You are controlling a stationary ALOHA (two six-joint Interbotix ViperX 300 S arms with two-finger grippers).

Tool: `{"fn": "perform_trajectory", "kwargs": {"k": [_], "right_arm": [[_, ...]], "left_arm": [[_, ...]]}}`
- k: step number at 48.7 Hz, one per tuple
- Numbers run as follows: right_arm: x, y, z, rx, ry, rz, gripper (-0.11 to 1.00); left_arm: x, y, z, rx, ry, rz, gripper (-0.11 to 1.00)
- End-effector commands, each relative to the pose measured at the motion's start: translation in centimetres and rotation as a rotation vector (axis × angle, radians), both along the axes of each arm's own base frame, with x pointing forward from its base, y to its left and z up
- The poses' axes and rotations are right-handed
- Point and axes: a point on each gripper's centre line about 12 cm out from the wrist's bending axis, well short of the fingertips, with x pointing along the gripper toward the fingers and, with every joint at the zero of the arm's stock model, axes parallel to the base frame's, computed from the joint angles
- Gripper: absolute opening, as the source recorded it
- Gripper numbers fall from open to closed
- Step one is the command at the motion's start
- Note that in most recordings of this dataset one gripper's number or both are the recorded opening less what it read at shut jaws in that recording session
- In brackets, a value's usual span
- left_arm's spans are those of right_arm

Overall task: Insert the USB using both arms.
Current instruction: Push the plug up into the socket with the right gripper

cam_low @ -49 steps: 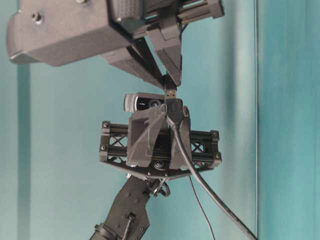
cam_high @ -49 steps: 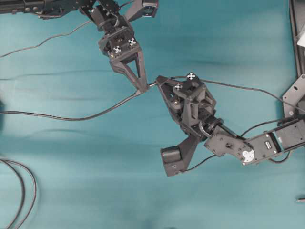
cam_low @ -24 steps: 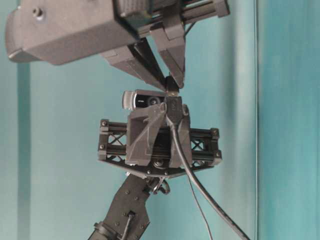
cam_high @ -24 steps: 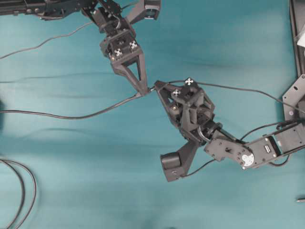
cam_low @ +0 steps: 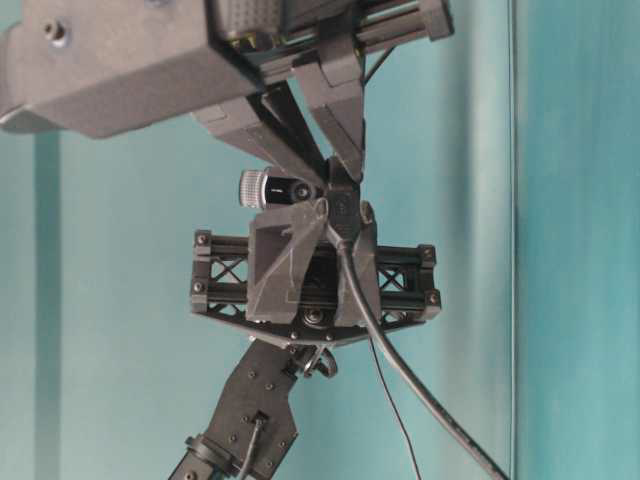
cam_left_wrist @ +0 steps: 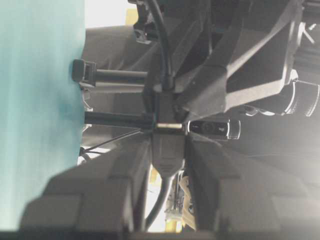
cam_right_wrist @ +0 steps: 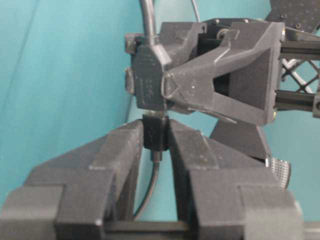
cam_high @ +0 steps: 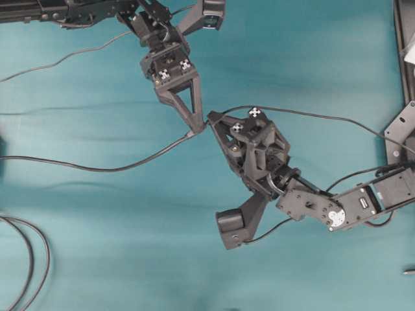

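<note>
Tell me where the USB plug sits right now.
In the overhead view the USB plug is just left of centre, where the tips of the left pincer and right pincer meet, above the teal table.

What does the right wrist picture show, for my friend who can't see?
Two dark claws meet tip to tip above teal cloth. The near claw pinches a small dark plug, pressed against a bigger grey connector held by the far claw.
</note>
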Motion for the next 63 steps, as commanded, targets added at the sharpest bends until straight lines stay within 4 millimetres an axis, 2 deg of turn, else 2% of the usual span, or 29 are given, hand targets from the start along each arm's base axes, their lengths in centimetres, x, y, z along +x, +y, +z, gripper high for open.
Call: {"fn": "perform_trajectory", "kwargs": {"k": [1,12,22,32,42,56,58,63], "right_arm": [[0.6,1.5,1.8,0.014,-0.053,0.047,0.2],[0.9,2.8,1.9,0.021,-0.055,0.086,0.2],[1.2,3.1,2.1,0.023,-0.063,0.088,0.2],[1.0,3.0,1.7,0.018,-0.053,0.083,0.2],[0.1,2.0,1.1,-0.01,-0.05,0.008,0.2],[-0.3,1.5,1.5,0.121,-0.111,-0.058,0.2],[-0.3,1.3,1.4,0.125,-0.108,-0.067,0.23],[-0.4,1.2,1.2,0.126,-0.105,-0.071,0.52]], "left_arm": [[0.4,0.5,1.6,0.021,-0.052,0.011,0.22],[0.4,0.5,1.6,0.022,-0.053,0.011,0.22],[0.5,0.4,1.7,0.022,-0.055,0.011,0.22],[0.5,0.3,1.8,0.018,-0.05,0.006,0.22],[0.4,-0.3,2.0,0.002,-0.045,-0.025,0.22],[0.4,-1.0,2.0,-0.005,-0.045,-0.047,0.22],[0.4,-1.1,2.0,-0.005,-0.045,-0.049,0.22],[0.4,-1.2,2.0,-0.005,-0.045,-0.052,0.22]]}}
